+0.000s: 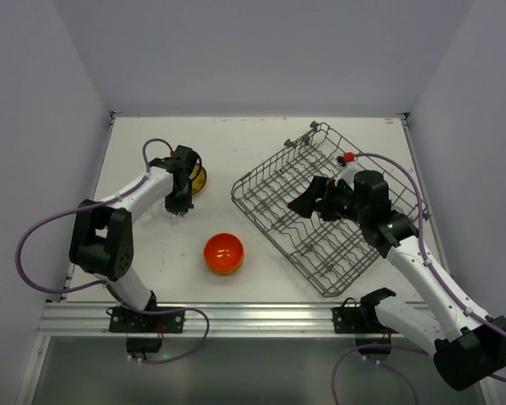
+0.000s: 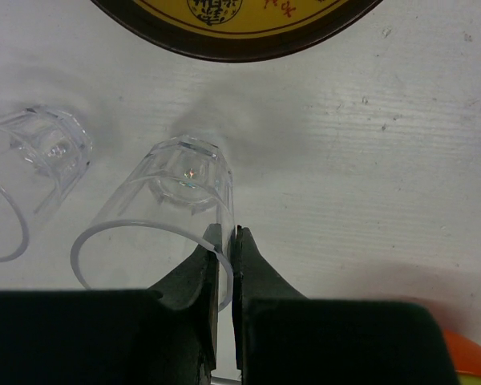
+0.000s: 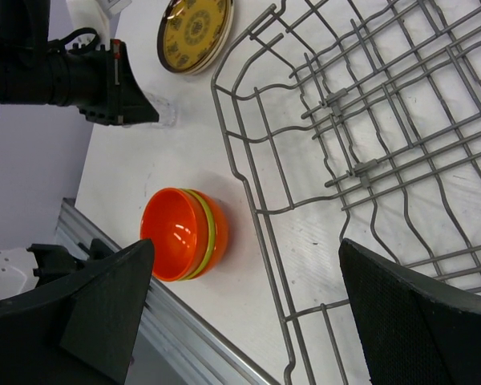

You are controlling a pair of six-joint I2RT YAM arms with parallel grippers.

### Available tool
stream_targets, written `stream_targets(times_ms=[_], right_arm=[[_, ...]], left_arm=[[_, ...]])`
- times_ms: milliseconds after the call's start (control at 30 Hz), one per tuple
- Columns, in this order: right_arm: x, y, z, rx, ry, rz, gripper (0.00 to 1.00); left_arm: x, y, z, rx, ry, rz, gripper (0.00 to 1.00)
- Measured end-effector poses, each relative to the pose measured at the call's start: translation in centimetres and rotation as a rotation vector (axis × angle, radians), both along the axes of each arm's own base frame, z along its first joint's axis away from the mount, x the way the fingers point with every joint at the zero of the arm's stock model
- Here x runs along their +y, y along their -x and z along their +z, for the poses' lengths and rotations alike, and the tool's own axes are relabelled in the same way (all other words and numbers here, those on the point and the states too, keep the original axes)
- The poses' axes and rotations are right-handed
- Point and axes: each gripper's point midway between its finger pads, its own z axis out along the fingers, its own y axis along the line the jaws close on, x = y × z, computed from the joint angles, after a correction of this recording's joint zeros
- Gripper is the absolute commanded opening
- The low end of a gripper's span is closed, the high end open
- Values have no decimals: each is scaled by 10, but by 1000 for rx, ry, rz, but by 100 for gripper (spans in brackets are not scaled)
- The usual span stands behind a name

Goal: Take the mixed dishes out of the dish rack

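The left gripper, pinching a clear glass by its wall (the right gripper gaped over the dish rack), likely needed to seat it flat before releasing.

top: high overhead, whole table | left wrist: close, straight down | right wrist: oblique; shares stacked bowls with top

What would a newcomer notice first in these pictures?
The bright orange stack of bowls on the white table draws the eye first. To its right the large grey dish rack lies askew, no dishes showing in it, with the open right gripper above it. At the left, the left gripper pinches the rim of a clear glass beside a yellow patterned plate.
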Motion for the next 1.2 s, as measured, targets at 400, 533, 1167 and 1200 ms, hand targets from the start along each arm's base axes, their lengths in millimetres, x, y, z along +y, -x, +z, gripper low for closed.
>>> stream_targets(times_ms=[400,533,1167,1200], right_arm=[[0,1,-10,10,18,14,99],[0,1,-12,13,20,14,99],[-33,-8,-12,-3,88,-149,99],[-43,-12,-13,3,107,-200,99]], left_arm=[[-3,-7,-8,23,17,-13,16],[-2,-6,-12,36,13,-18,28],[-20,5,211,-731,266,-72,100],[-23,17,222,-789,302,-94,100]])
